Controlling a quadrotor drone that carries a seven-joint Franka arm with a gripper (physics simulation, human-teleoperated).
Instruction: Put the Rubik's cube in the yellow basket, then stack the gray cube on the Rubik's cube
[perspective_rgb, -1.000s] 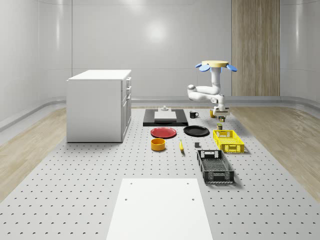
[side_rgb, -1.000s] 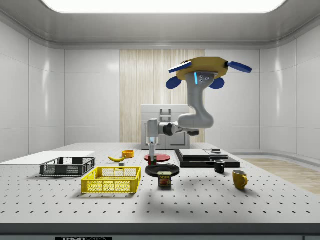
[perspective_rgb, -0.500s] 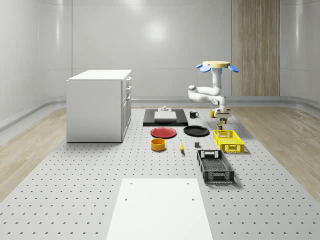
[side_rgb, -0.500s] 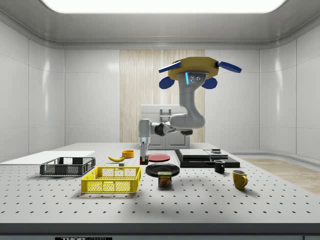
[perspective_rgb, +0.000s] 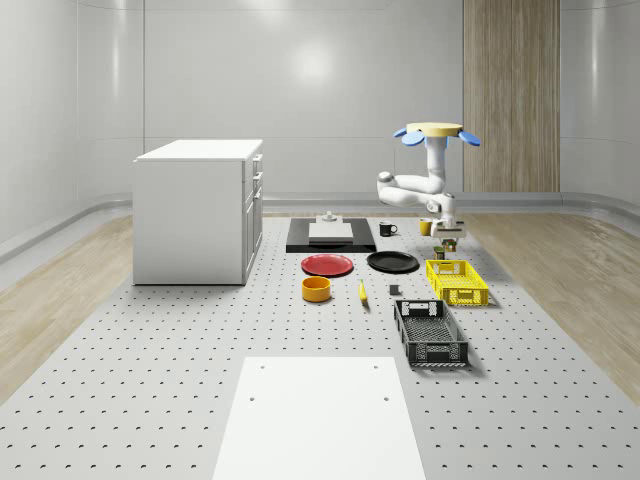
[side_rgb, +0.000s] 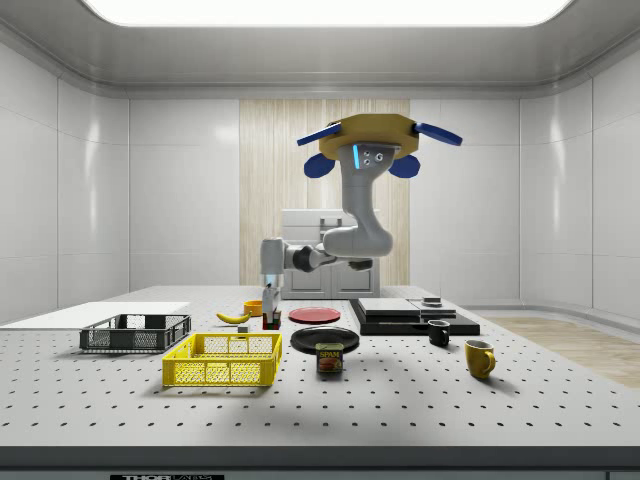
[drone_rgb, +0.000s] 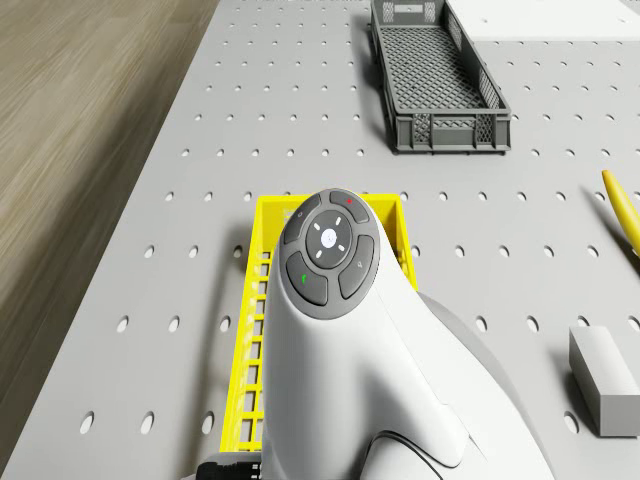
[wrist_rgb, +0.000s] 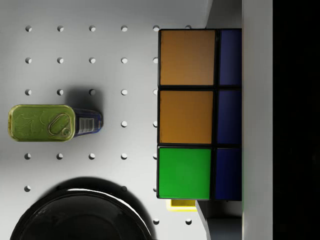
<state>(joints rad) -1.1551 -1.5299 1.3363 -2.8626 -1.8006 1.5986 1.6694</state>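
Observation:
The drone (side_rgb: 372, 150) hovers above the table, beyond the far end of the yellow basket (perspective_rgb: 457, 282). Its arm reaches down, and my gripper (side_rgb: 270, 316) is shut on the Rubik's cube (side_rgb: 270, 323), which hangs in the air over the basket's (side_rgb: 223, 360) end nearest the can. In the wrist view the Rubik's cube (wrist_rgb: 186, 115) shows orange, green and blue tiles, and a sliver of yellow rim peeks out beneath it. The gray cube (drone_rgb: 603, 380) sits on the table beside the yellow basket (drone_rgb: 250, 330), toward the banana.
Under the gripper's side lie a meat can (wrist_rgb: 50, 123) and a black plate (wrist_rgb: 75, 212). A black basket (perspective_rgb: 430, 332) stands nearer the camera. A banana (side_rgb: 233, 317), orange bowl (perspective_rgb: 316, 289), red plate (perspective_rgb: 327, 264), two mugs and a white cabinet (perspective_rgb: 195, 210) are around.
Drone and arm have shifted toward the side view's left, carrying the Rubik's cube from near the can to above the yellow basket's end. The grip has not changed.

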